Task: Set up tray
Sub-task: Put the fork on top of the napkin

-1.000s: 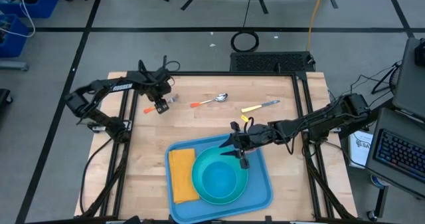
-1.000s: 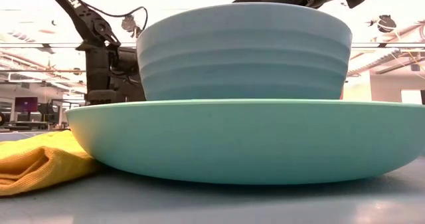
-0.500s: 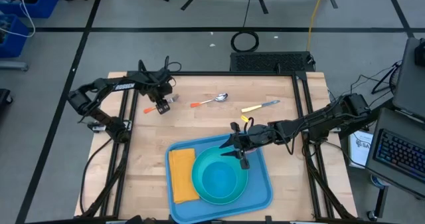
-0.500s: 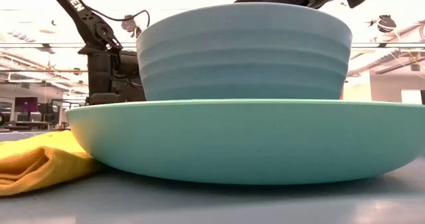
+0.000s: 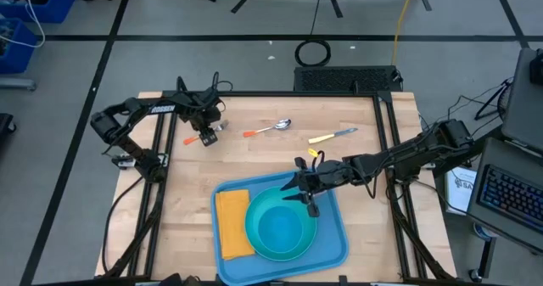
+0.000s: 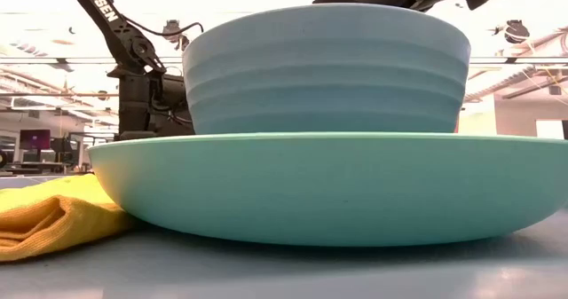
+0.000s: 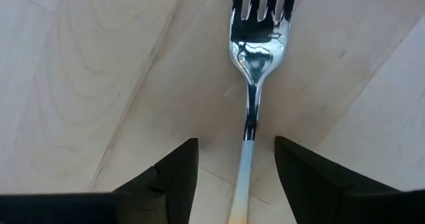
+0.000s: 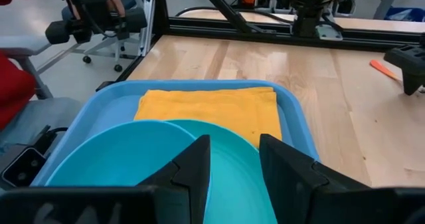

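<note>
Lying beside the tray [image 5: 335, 235]: spoon [image 5: 270, 129], knife [image 5: 332, 136].

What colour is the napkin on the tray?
Yellow. The napkin lies on the blue tray beside the plate; the right wrist view shows it best.

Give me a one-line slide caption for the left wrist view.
Left gripper open, its fingers either side of the fork handle on the wooden table.

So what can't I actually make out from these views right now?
- Low view: the bowl and plate fill the frame, hiding the table behind.
- Left wrist view: the fork tines are cut off by the edge.
- High view: whether the right gripper touches the bowl rim is too small to tell.
</note>
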